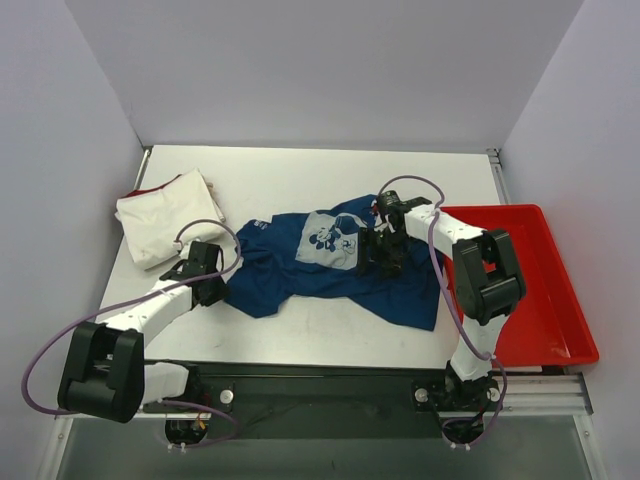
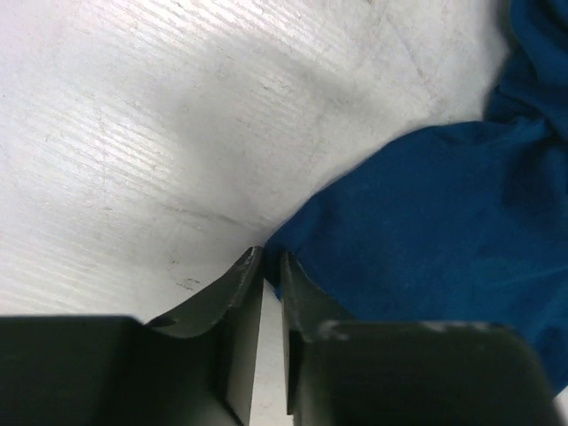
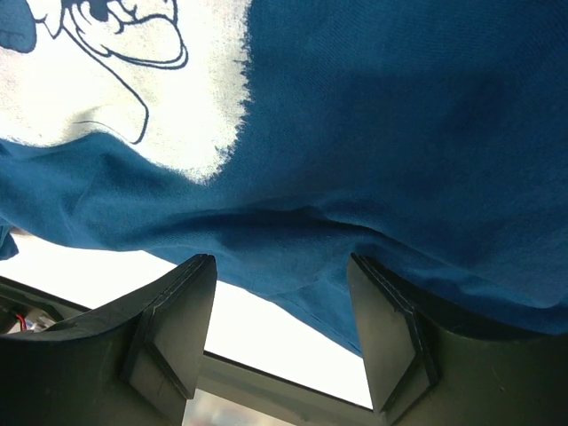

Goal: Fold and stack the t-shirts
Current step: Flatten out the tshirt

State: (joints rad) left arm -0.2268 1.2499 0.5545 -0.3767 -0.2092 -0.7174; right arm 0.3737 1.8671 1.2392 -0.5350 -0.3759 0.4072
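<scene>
A dark teal-blue t-shirt (image 1: 330, 285) with a white printed graphic (image 1: 328, 240) lies crumpled in the middle of the table. A cream-white t-shirt (image 1: 165, 220) with a red edge lies folded at the far left. My left gripper (image 1: 222, 285) is low at the blue shirt's left corner. In the left wrist view its jaws (image 2: 266, 257) stand almost together, with the edge of the blue cloth (image 2: 426, 213) pinched between the tips. My right gripper (image 1: 380, 262) rests on the shirt's right half. Its fingers (image 3: 280, 266) are spread wide against the blue cloth (image 3: 399, 133), close to the graphic (image 3: 133, 71).
A red plastic tray (image 1: 530, 300) stands at the table's right edge, close beside the right arm. White walls close in the table at the back and on both sides. A black rail with the arm bases runs along the near edge.
</scene>
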